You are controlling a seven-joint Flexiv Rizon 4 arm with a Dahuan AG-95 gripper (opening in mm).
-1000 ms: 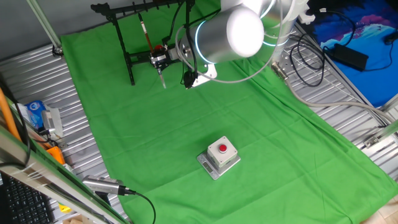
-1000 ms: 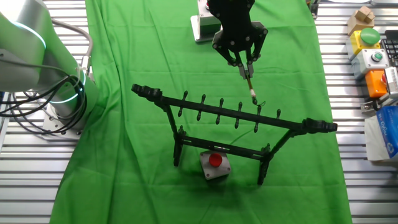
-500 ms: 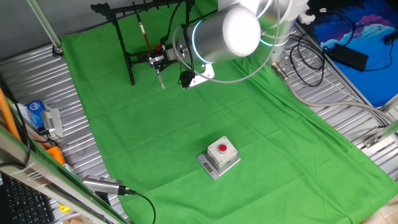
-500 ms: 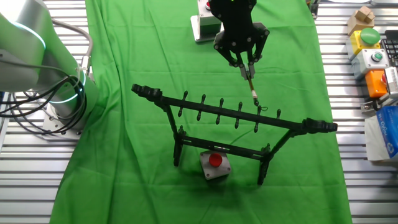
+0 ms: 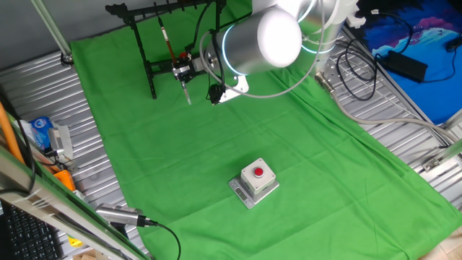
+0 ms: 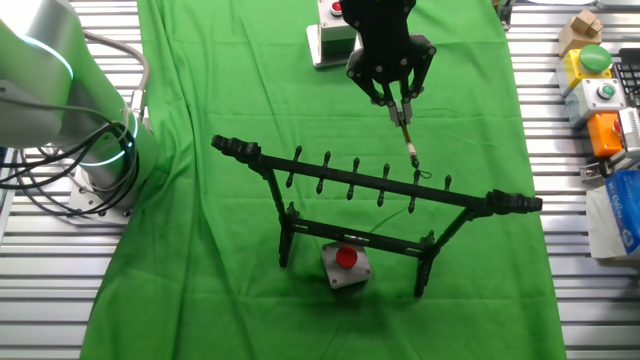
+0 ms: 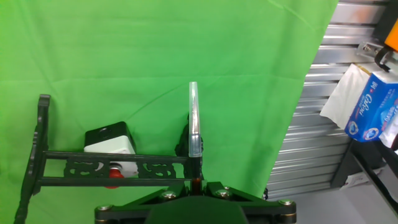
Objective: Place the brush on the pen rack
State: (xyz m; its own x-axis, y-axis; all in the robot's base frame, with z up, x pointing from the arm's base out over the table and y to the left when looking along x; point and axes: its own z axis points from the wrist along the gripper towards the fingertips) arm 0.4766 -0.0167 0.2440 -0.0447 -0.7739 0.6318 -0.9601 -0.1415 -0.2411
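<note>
The black pen rack (image 6: 300, 162) stands on the green cloth; it also shows at the back left in one fixed view (image 5: 160, 68) and at the lower left in the hand view (image 7: 62, 154). My gripper (image 6: 401, 103) is shut on the thin brush (image 6: 408, 148), just behind the rack's top bar. The brush's lower end sits close to a peg right of the bar's middle; I cannot tell whether it touches. In one fixed view the gripper (image 5: 185, 71) holds the reddish shaft (image 5: 170, 48) beside the rack. In the hand view the brush's pale end (image 7: 195, 124) sticks out past the gripper (image 7: 196, 182).
A grey box with a red button (image 5: 254, 180) sits in front of the rack (image 6: 345, 265). A second box (image 6: 325, 40) stands behind the gripper. A silver cylinder with a black cable (image 5: 119, 215), a tissue pack (image 6: 620, 215) and cables (image 5: 361, 65) lie off the cloth.
The gripper has moved slightly with the brush, bringing the brush's end a little nearer the rack's top bar. The rack and box have not moved.
</note>
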